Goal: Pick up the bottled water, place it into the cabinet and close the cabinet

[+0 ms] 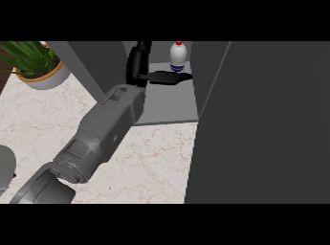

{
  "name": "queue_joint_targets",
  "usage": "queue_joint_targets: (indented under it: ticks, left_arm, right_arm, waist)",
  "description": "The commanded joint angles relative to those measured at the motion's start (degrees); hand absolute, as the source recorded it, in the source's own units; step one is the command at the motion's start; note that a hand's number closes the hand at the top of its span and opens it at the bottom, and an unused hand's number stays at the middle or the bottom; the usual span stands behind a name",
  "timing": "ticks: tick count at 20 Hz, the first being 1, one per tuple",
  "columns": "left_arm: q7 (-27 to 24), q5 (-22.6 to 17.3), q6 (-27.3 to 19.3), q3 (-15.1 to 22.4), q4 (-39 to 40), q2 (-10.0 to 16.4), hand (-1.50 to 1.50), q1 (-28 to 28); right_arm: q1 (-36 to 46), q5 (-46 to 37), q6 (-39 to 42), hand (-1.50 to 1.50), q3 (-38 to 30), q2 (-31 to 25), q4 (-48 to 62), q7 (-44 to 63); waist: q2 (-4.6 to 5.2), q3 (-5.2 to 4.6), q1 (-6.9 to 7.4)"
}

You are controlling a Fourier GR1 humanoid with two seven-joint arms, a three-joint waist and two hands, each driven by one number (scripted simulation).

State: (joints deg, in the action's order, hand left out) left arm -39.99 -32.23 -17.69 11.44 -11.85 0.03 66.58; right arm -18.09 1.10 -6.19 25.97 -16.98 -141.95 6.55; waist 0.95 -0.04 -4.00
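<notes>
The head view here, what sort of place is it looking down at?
Most likely a kitchen: a marble-patterned counter, an open cabinet with a water bottle standing inside, and a potted plant at the counter's far left.

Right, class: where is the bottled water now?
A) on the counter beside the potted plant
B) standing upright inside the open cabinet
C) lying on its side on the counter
B: the bottled water stands upright at the back of the cabinet shelf, with the hand at its base.
</notes>
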Motion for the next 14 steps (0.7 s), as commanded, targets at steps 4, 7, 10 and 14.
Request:
queue_joint_targets:
  ticks: [4,7,10,14]
  left_arm:
    - [3.5,-4.5,5.2,3.2,-9.6,0.0,-1.5,-3.7]
    - [3.2,-3.8,7.7,2.1,-12.6,0.0,-1.5,-7.4]
    - [4.9,-4.5,7.9,4.6,-18.7,0.0,-1.5,-12.6]
    - [10.2,-3.6,4.9,8.3,-32.0,1.6,1.5,-20.8]
  right_arm:
    - [0.0,1.6,0.6,-1.5,-2.5,-1.2,-4.6,3.8]
    - [-4.3,-0.7,-1.0,-1.5,-0.4,-1.0,-9.0,4.2]
    - [-3.5,-5.4,-1.8,-1.5,3.2,0.3,-6.3,3.4]
    - [-3.3,-2.5,-0.9,-1.5,1.4,-0.3,-4.3,2.2]
  waist:
    - [-0.95,0.03,1.43]
    - [-1.42,0.02,3.42]
    - [-1.56,0.0,4.09]
    - [-1.69,0.06,4.85]
